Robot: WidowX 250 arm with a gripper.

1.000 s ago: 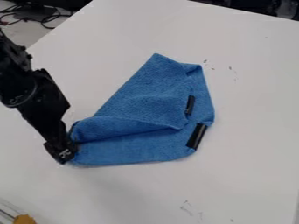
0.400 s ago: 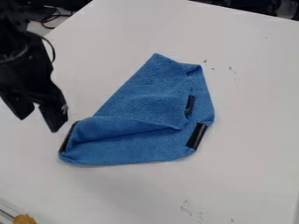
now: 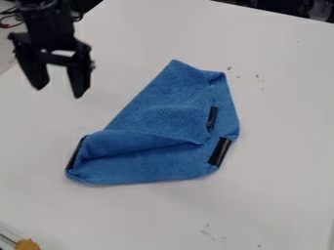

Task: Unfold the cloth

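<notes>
Starting with the end effector (image 3: 59,92) spread wide, up and left of the blue cloth (image 3: 150,168), we should pinch only the top layer (image 3: 159,114) and peel slowly.

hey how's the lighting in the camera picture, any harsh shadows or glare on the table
Camera view: soft, fairly even light on the table, no strong glare; a faint shadow along the near edge of the cloth, and a darker one under its fold.

White tbl (image 3: 274,161) w/ dark marks (image 3: 229,68), cables (image 3: 9,25) upper L of view, dark clutter (image 3: 297,7) beyond
</notes>
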